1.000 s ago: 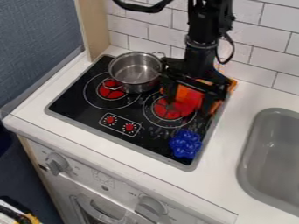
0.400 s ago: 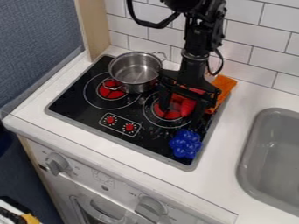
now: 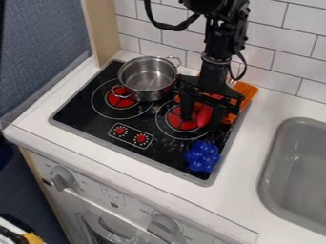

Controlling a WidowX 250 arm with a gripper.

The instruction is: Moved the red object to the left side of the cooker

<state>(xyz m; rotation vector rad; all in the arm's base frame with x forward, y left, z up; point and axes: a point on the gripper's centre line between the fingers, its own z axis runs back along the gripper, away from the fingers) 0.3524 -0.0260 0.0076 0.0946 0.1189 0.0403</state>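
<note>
Above the right-hand ring (image 3: 181, 118) of the cooker (image 3: 79, 115), a black robot claw (image 3: 200, 123) hangs with its fingers wide apart, one on either side of the red object (image 3: 205, 116). That object lies at the cooker's back right, nearer the right finger; whether either finger touches it cannot be told. An orange cloth (image 3: 247, 90) lies over the cooker's back right edge, just behind the work, while a steel pot (image 3: 146, 78) stands at the cooker's back left and a blue object (image 3: 202, 156) sits at its front right corner.

The step in hand appears to be the grasp, ahead of a move to the cooker's left side. Centring the claw over the red object would let both fingers meet it together, rather than one nudging it toward the cloth. They should close low around its middle, without pressing on the cooker's surface or pinching the cloth's edge. A short, straight lift would then show whether the grip is sound. Crossing leftward, a route over the front half of the cooker looks safest, since the pot's near handle (image 3: 121, 94) juts toward the left ring and could snag a low load.
</note>
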